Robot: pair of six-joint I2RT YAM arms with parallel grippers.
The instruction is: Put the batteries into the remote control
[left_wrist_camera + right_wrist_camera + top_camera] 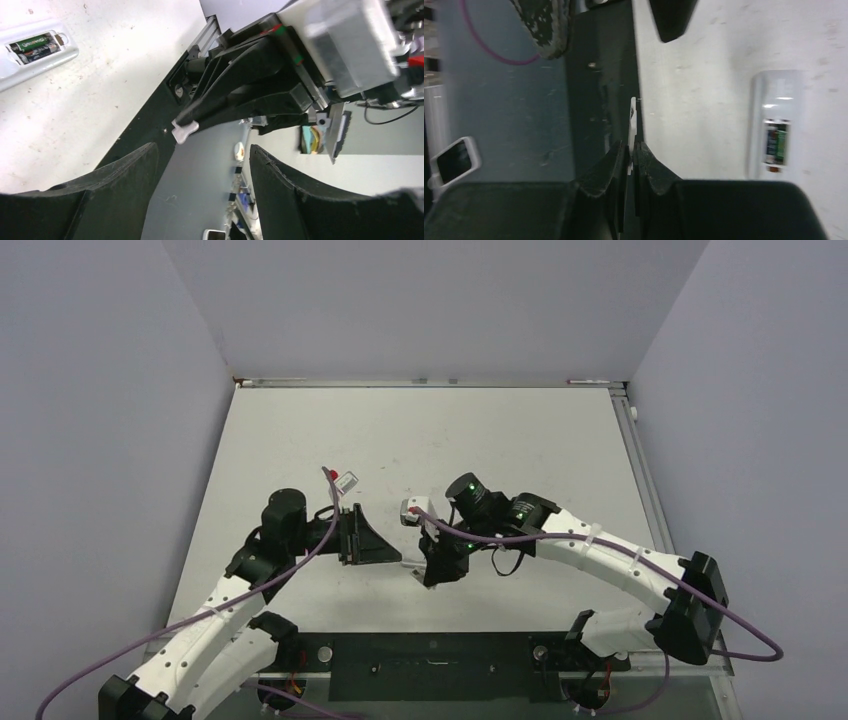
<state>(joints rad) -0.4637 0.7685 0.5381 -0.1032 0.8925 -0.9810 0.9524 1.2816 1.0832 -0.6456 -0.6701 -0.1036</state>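
Note:
The white remote control (776, 115) lies flat on the table with its slot facing up. Both dark batteries (776, 142) sit side by side inside it. In the left wrist view the remote control (22, 60) is at the upper left, with the batteries (34, 46) in the slot. My right gripper (631, 147) is shut on a thin white cover piece (633, 122), seen edge-on and held above the table's near edge. The cover piece (184, 131) sticks out of the right gripper's black fingers (235, 95). My left gripper (202, 165) is open and empty, facing the cover piece from a short distance.
A black strip (599, 85) runs along the table's near edge, with the floor beyond it. In the top view the two grippers (380, 540) (428, 568) meet at the middle near part of the white table (480, 440). Grey walls close in three sides.

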